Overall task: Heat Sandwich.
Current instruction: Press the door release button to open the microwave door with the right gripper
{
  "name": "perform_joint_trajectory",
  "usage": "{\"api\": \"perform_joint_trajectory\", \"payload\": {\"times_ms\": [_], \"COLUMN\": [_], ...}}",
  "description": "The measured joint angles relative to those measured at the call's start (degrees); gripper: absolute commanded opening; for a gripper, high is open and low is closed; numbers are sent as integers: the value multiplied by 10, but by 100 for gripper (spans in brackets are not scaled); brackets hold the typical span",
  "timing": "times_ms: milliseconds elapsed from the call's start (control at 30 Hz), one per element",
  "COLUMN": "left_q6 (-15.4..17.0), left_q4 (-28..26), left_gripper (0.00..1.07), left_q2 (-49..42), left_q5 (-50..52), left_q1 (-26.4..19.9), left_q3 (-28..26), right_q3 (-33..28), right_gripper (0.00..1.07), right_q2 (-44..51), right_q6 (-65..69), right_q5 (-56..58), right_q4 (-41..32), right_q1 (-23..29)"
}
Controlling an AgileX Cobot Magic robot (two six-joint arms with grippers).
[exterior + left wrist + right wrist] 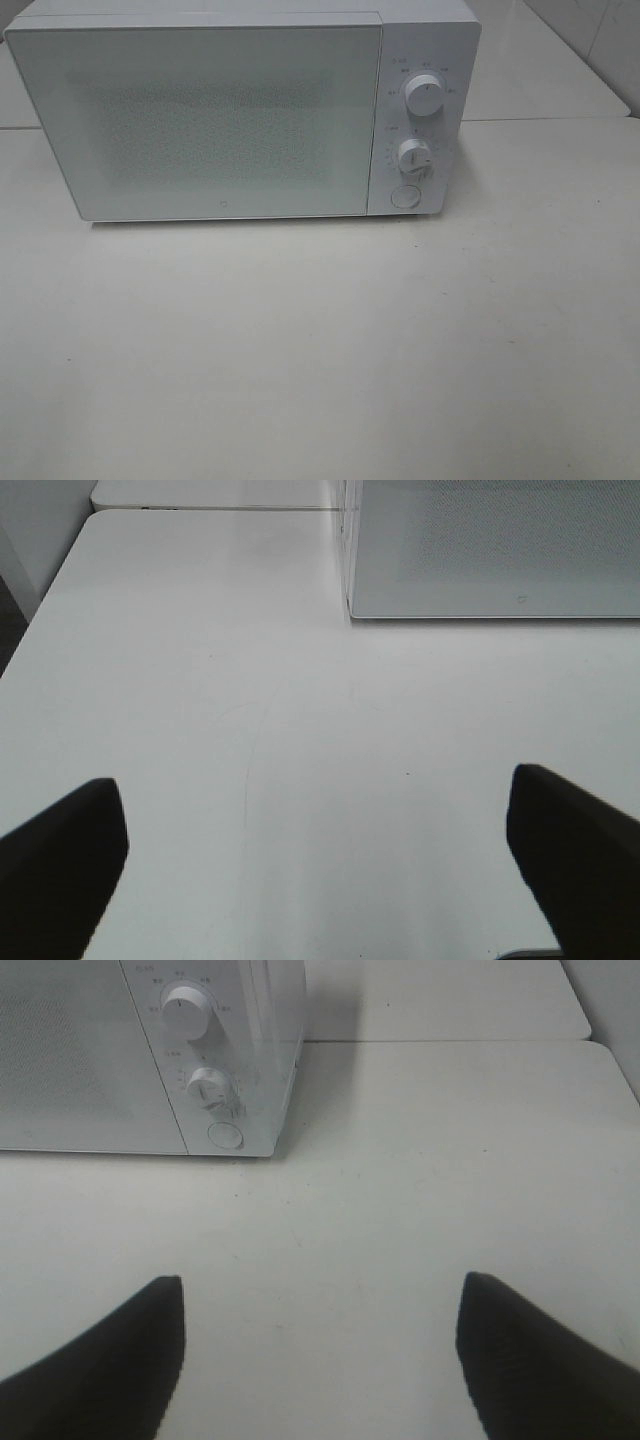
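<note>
Standing on white table (pixel 320 360), closed microwave (pixel 220 120), left hand (pixel 312 780) apart, right hand (pixel 320 1280) apart.

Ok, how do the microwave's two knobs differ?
The upper knob is larger than the lower knob. The upper knob sits near the top of the microwave; the lower knob sits below it, just above the round button. Both are white and round, to the right of the closed door.
</note>
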State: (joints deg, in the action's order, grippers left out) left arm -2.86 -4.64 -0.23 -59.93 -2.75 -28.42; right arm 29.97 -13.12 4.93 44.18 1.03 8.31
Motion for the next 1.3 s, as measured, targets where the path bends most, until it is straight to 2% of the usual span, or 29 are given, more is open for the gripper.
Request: {"api": "perform_joint_trajectory", "payload": {"times_ms": [1300], "left_q6": [0], "left_q4": [0], "left_gripper": [98], "left_q2": [0], "left_q5": [0], "left_q1": [0], "left_q3": [0], "right_q3": [-1], "right_gripper": [74], "right_q2": [-388], "right_q6": [0], "right_q5": [-384], "right_q4": [-1], "right_q1": [0]}}
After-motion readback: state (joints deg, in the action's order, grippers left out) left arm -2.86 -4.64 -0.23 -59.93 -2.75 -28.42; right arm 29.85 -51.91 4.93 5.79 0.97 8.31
